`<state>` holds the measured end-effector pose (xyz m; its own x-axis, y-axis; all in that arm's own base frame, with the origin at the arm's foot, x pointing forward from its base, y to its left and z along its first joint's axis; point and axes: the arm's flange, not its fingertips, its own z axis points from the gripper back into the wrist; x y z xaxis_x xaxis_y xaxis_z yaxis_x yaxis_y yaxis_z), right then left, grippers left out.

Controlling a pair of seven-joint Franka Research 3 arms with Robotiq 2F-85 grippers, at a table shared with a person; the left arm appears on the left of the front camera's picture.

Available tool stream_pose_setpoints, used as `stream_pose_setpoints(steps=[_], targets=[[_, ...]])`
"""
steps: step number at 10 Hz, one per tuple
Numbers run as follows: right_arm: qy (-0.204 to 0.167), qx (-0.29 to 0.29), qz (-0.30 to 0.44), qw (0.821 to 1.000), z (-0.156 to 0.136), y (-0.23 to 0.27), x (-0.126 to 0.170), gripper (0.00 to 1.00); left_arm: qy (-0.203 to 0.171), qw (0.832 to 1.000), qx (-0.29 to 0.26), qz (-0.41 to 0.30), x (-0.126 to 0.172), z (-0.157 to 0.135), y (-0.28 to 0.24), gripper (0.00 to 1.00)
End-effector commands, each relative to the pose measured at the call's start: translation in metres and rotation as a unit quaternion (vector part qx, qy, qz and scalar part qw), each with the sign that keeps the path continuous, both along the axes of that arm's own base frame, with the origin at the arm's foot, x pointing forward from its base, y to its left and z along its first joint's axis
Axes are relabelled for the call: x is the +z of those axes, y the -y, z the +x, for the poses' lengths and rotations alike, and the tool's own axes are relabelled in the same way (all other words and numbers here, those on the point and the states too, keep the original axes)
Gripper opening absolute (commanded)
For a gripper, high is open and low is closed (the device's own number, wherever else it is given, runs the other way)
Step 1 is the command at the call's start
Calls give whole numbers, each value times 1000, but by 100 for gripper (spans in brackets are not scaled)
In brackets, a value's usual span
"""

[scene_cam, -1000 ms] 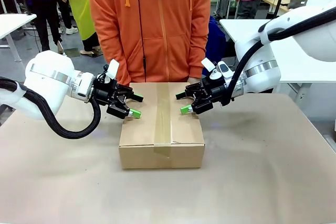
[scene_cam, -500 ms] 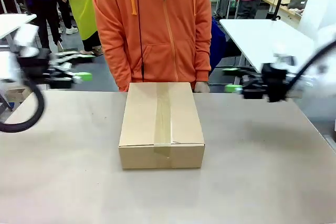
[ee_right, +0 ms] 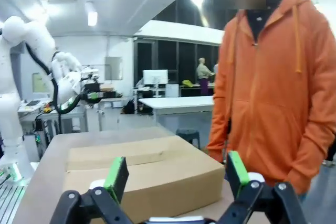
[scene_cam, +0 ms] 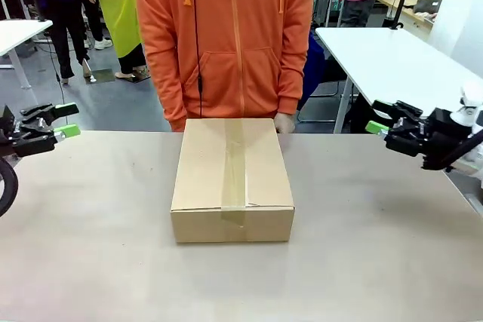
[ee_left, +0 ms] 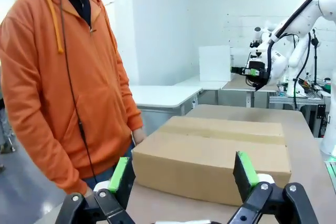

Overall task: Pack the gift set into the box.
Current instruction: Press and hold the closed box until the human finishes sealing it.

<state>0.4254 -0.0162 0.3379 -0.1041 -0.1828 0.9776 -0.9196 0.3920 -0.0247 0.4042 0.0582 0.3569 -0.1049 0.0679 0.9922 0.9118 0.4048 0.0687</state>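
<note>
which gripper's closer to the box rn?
Right, slightly. The right gripper hangs open off the box's right side near the table edge; the left gripper sits open farther out, near the table's left edge.

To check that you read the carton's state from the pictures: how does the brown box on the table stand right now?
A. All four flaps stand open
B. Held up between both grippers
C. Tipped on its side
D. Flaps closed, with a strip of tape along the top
D. The box sits flat on the table with its flaps shut and a strip of tape along its top; the left gripper and right gripper are open and apart from it.
</note>
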Motion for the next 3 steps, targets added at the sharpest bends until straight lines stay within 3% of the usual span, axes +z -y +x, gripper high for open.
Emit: stream_pose_setpoints(steps=[1, 3], targets=[[-9, 28, -19, 999, 9, -3, 10, 100, 28, 1000, -1, -8, 22, -4, 1, 100], [-9, 28, -19, 999, 9, -3, 10, 100, 28, 1000, -1, -8, 22, -4, 1, 100]])
